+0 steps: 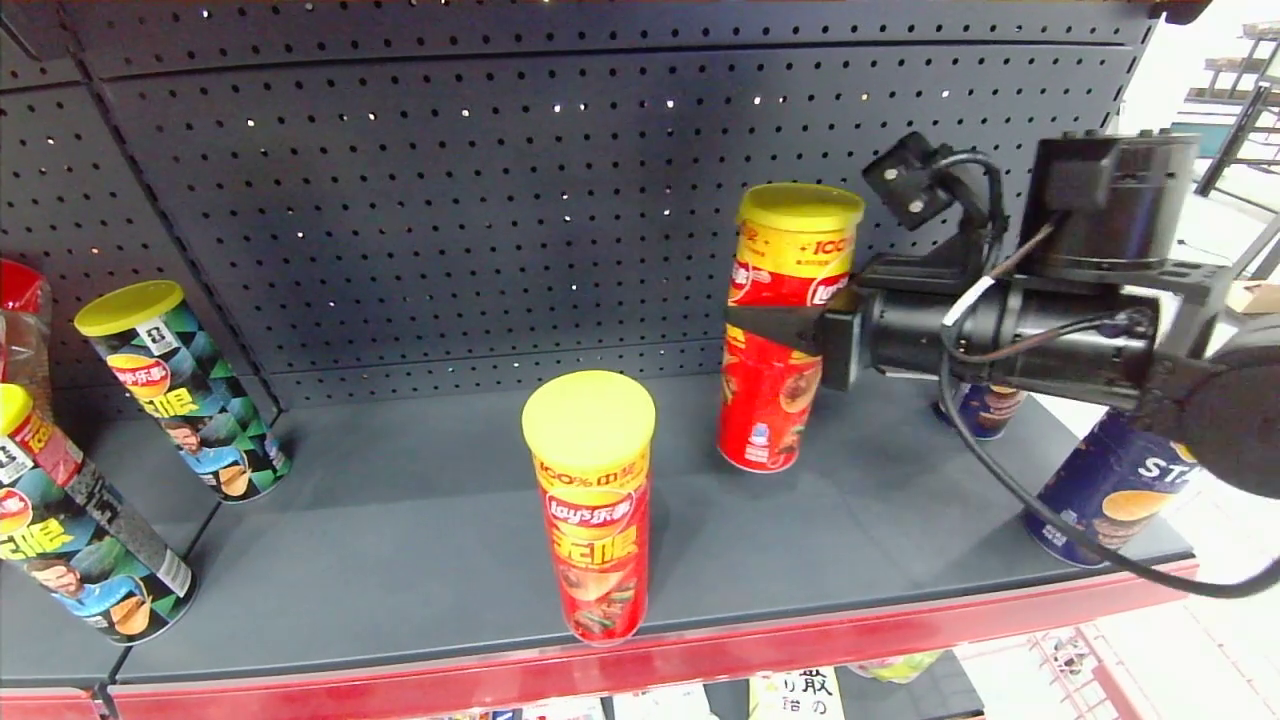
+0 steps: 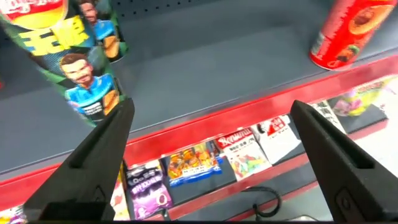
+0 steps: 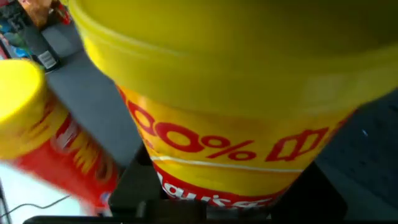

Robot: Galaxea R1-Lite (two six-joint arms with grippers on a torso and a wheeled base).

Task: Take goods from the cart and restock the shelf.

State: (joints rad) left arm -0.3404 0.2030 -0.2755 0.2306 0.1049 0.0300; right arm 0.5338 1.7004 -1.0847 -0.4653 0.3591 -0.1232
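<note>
A red can [image 1: 770, 400] with a yellow lid stands upright toward the shelf's [image 1: 400, 520] back, clamped in the right pincer [image 1: 785, 325]; its twin [image 1: 597, 520] stands near the front edge.

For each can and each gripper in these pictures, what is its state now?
held red can: upright, lid on, gripped by right gripper.
front red can: upright, lid on, free.
rear green can: standing, lid on.
front green can: standing, lid on.
blue can: standing, top hidden.
left gripper: open, empty.
right gripper: shut on held red can.
</note>
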